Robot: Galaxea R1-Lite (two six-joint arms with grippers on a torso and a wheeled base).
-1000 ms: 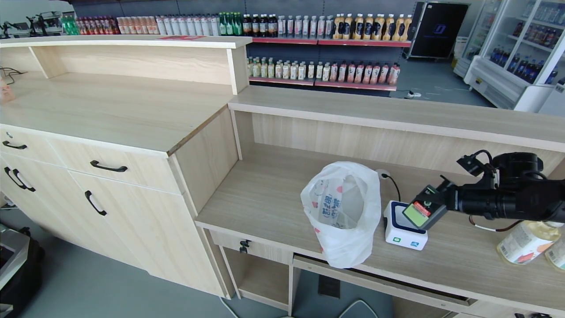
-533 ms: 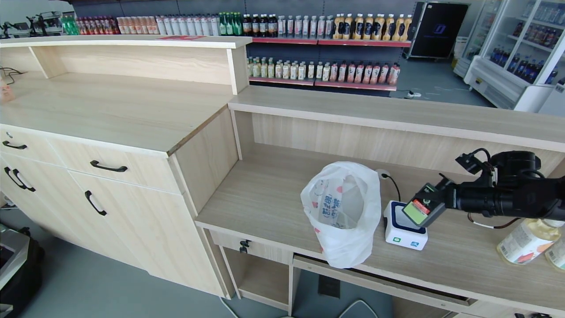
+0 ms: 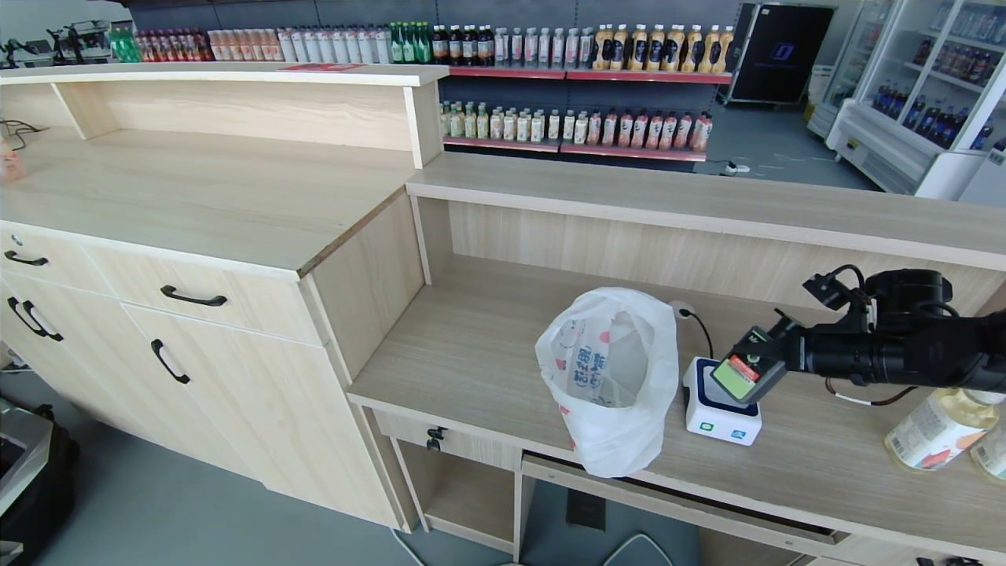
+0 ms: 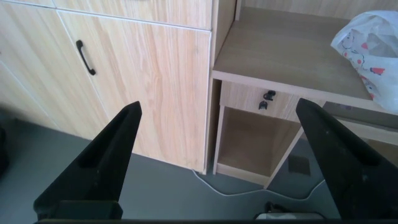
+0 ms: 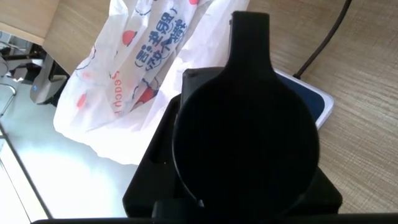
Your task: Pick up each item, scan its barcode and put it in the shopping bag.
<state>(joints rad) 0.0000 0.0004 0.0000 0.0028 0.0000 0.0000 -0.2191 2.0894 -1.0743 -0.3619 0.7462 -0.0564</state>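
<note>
Left gripper [image 4: 219, 107] hangs low before the cabinet doors [image 4: 149, 87], above grey floor, fingers spread wide, nothing between them; right gripper [image 3: 766, 358] reaches in from the right side of the lower counter [image 3: 471, 346], clamped on a green-faced box [image 3: 743, 376] with a red label; box is tilted, held just above the top of the white scanner [image 3: 719, 418], whether touching I cannot tell; scanner sits close to the counter's front edge, right of centre; white plastic shopping bag [image 3: 609, 377] stands open just beside the scanner on its left, its bottom sagging over the front edge; two bottles [image 3: 939, 431] with pale liquid near the right end of the counter; black cable [image 3: 702, 330] runs from behind the scanner towards the back panel; beyond the raised ledge, shelves of drinks [image 3: 574, 126]; glass-door fridges [image 3: 927, 102] far right
</note>
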